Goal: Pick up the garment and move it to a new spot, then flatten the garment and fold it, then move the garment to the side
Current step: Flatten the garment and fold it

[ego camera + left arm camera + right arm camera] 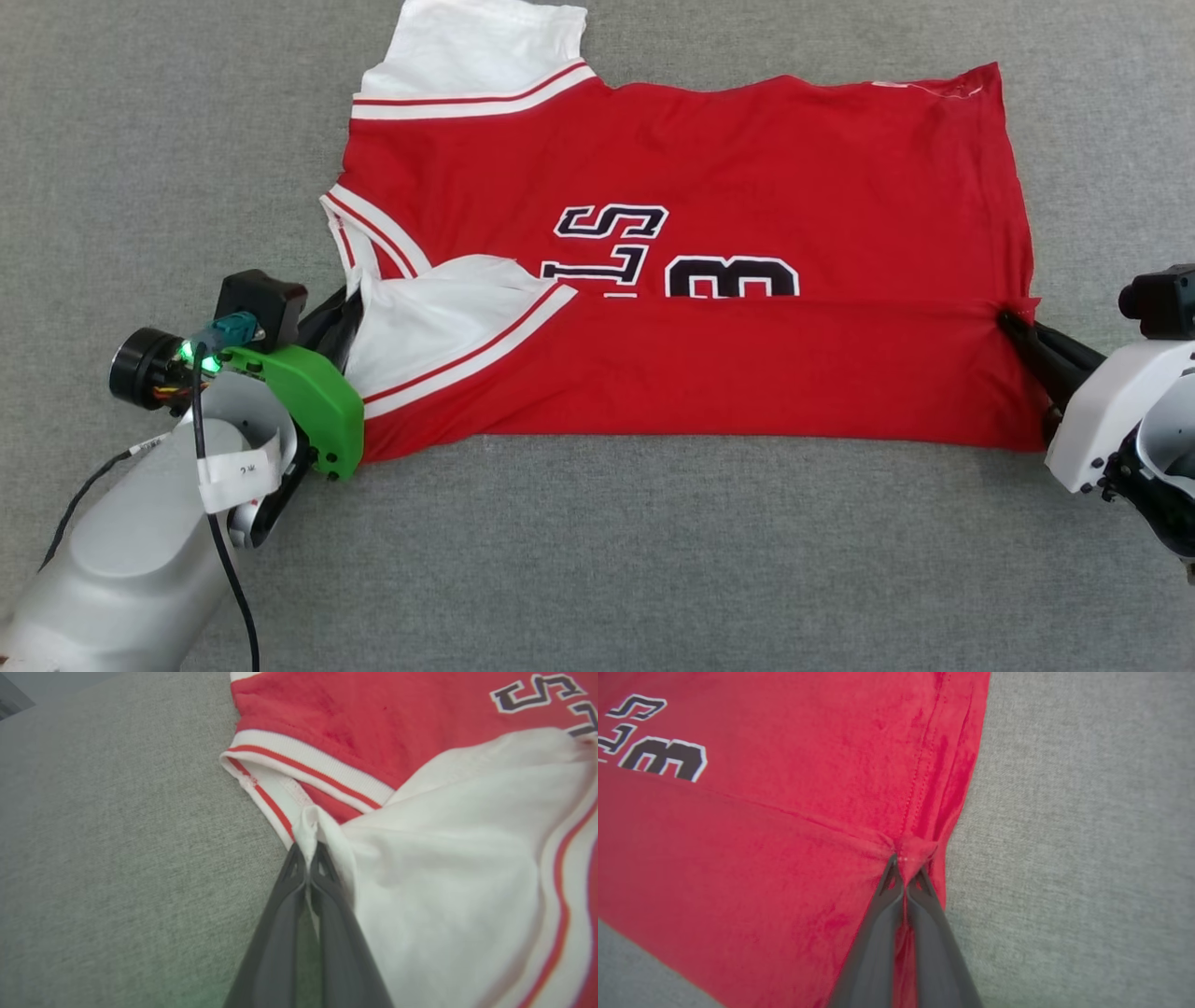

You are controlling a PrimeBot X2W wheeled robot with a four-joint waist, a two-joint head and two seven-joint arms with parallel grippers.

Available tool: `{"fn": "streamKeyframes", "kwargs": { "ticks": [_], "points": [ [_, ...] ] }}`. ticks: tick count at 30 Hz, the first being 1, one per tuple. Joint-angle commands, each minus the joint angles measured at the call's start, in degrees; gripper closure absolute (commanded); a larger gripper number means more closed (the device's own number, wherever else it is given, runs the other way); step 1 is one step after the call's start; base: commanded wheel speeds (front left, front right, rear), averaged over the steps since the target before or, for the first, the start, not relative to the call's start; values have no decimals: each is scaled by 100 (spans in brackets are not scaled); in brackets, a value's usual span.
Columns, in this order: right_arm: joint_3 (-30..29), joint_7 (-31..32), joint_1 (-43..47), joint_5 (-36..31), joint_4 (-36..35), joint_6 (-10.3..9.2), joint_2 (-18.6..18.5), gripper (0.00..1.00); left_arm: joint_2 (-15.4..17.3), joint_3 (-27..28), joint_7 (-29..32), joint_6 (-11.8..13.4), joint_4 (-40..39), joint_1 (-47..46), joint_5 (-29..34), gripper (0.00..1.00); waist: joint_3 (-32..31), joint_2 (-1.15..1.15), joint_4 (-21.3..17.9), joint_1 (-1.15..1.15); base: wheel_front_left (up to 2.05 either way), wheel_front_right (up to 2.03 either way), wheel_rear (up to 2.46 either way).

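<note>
A red jersey-knit garment (691, 168) with white short sleeves and red-and-white striped trim lies spread sideways on a grey, coarse-woven tabletop (597, 560). Its collar points toward the robot's left and its hem toward the robot's right. The long side nearest the robot lies folded over the front, and this flap hides the lower halves of the black-and-white letters and the number 3. The far sleeve is cut off by the top edge of the head view.

The left claw (306, 851) is pinched tight on a bunched bit of white sleeve cloth just beside the striped collar. In the head view its tips are tucked behind that sleeve. The right claw (903, 865) is clamped on a puckered knot of red cloth at the hem edge.

Bare tabletop lies open to the left, right and near side of the garment, widest nearest the robot. The red cloth looks soft and lightly creased.
</note>
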Motion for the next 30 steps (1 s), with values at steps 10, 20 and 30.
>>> {"fn": "streamKeyframes", "kwargs": {
  "ticks": [10,20,30],
  "points": [
    [364,-334,-77,134,268,-4,66,0,-445,-136,-340,-432,1213,-69,-187,0,-293,0,49,0,0,0,0],
    [205,-635,360,154,-108,-4,-126,0,33,17,-108,-457,570,-634,-184,0,-922,0,265,0,0,0,0],
    [-55,-478,631,54,-347,-4,-125,0,408,-191,2757,-580,-480,-1042,-1304,0,-1086,0,356,0,0,0,0]
  ]
}}
